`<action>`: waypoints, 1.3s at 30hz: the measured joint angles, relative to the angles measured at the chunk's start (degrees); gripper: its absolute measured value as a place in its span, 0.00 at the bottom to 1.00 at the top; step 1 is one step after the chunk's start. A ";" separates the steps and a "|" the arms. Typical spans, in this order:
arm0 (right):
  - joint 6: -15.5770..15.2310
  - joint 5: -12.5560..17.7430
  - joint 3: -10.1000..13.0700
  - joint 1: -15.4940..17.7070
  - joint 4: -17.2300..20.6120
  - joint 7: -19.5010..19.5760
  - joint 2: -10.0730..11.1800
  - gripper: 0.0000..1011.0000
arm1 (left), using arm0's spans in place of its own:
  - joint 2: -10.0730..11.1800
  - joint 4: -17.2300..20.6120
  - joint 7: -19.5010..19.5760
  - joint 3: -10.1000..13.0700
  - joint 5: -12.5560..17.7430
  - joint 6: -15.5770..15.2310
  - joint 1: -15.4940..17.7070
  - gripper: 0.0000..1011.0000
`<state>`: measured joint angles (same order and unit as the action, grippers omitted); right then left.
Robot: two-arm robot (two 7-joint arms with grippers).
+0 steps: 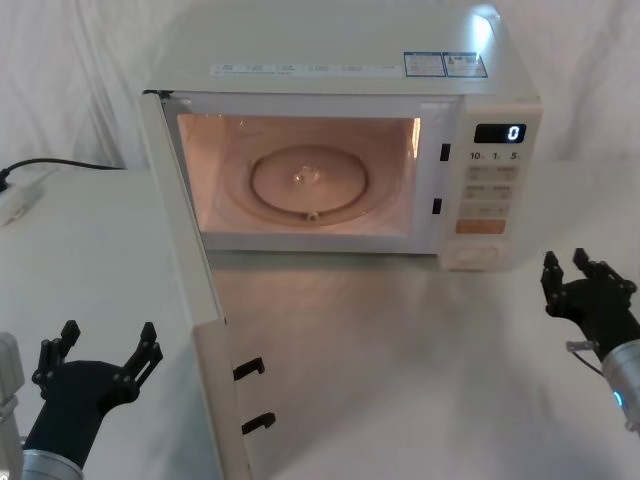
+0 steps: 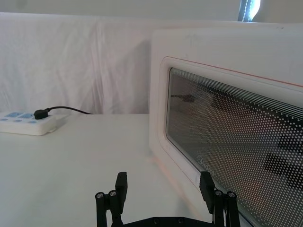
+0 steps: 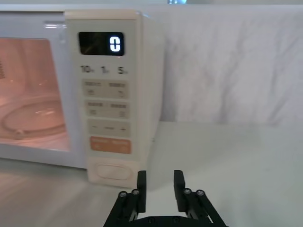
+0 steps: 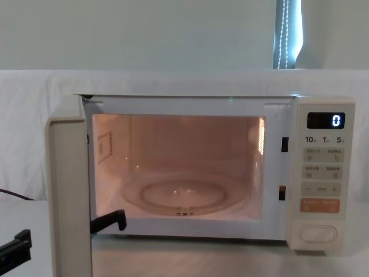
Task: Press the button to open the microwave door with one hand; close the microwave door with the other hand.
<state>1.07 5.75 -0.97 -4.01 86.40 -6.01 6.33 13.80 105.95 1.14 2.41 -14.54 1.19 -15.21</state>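
Both grippers hover apart, jaws spread; microwave door open.

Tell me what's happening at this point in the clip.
The microwave door stands swung wide open, with the cavity lit and the glass turntable bare. The left gripper hovers open on the outer side of the door, apart from it, placed to push it shut. The right gripper hangs open near the button, not touching it. The display reads 0.

A staged test bench — white cloth draped behind a lone microwave, power strip alongside.
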 joint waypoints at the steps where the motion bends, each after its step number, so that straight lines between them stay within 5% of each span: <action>1: 0.07 0.01 0.16 0.12 0.03 0.09 0.01 0.37 | 0.00 0.00 0.00 0.00 0.00 0.00 0.00 0.99; 22: 1.92 0.25 3.29 2.04 -0.49 1.46 -0.78 0.99 | 0.00 0.00 0.00 0.00 0.00 0.00 0.00 0.99; 39: 1.93 0.21 3.17 1.98 -0.49 1.46 -0.71 0.99 | 0.00 0.00 0.00 0.00 0.00 0.00 0.00 0.99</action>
<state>3.00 5.96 2.20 -2.03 85.91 -4.54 5.62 13.81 105.95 1.14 2.41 -14.54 1.19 -15.21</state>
